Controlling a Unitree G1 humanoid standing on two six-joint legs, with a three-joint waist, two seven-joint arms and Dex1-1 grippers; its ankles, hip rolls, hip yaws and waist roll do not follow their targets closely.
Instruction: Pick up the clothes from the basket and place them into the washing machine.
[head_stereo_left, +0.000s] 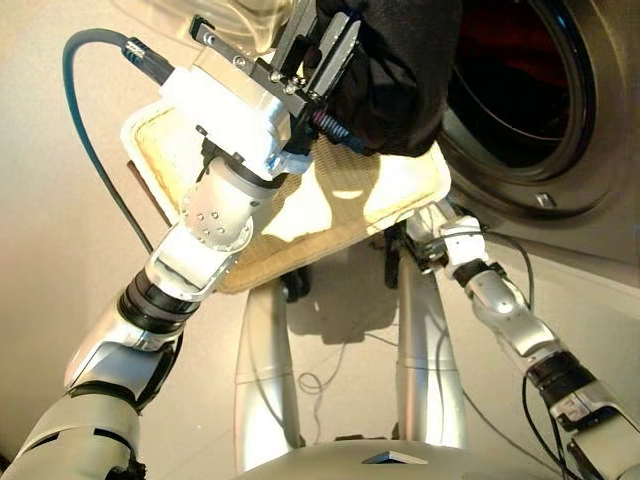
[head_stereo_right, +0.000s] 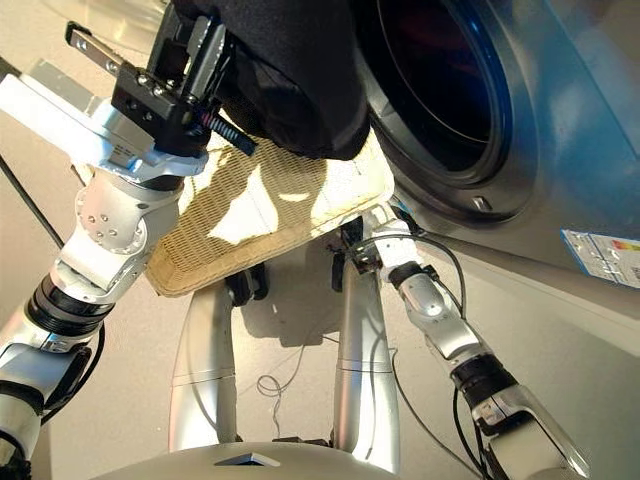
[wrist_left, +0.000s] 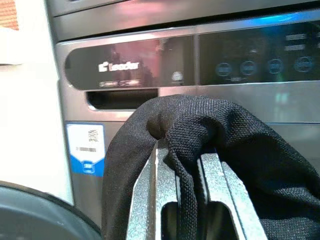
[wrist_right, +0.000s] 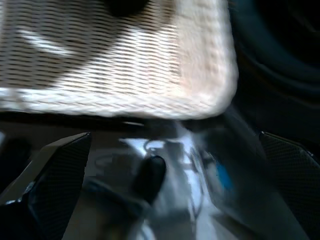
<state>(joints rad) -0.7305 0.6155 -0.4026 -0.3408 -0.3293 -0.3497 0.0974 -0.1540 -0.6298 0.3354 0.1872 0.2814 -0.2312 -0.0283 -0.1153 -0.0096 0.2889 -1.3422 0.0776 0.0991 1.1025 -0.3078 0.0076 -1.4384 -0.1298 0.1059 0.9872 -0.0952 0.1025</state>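
My left gripper (head_stereo_left: 328, 60) is raised above the basket and shut on a black garment (head_stereo_left: 400, 80), which drapes over its fingers (wrist_left: 150, 200) just in front of the washing machine's (head_stereo_left: 570, 190) round open porthole (head_stereo_right: 440, 80). A reddish tint shows inside the dark drum. The cream woven basket (head_stereo_left: 390, 190) lies below, tilted in view, and the weave that shows is bare. My right gripper (head_stereo_right: 365, 240) hangs low under the basket's corner nearest the machine, open, with nothing between its fingers (wrist_right: 60, 165).
Two silvery posts (head_stereo_left: 265, 370) stand under the basket, with a thin cable (head_stereo_left: 320, 385) looped on the floor between them. The machine's control panel (wrist_left: 250, 65) and drawer slot (wrist_left: 120, 97) face the left wrist. A label (head_stereo_right: 600, 255) sits on the machine's front.
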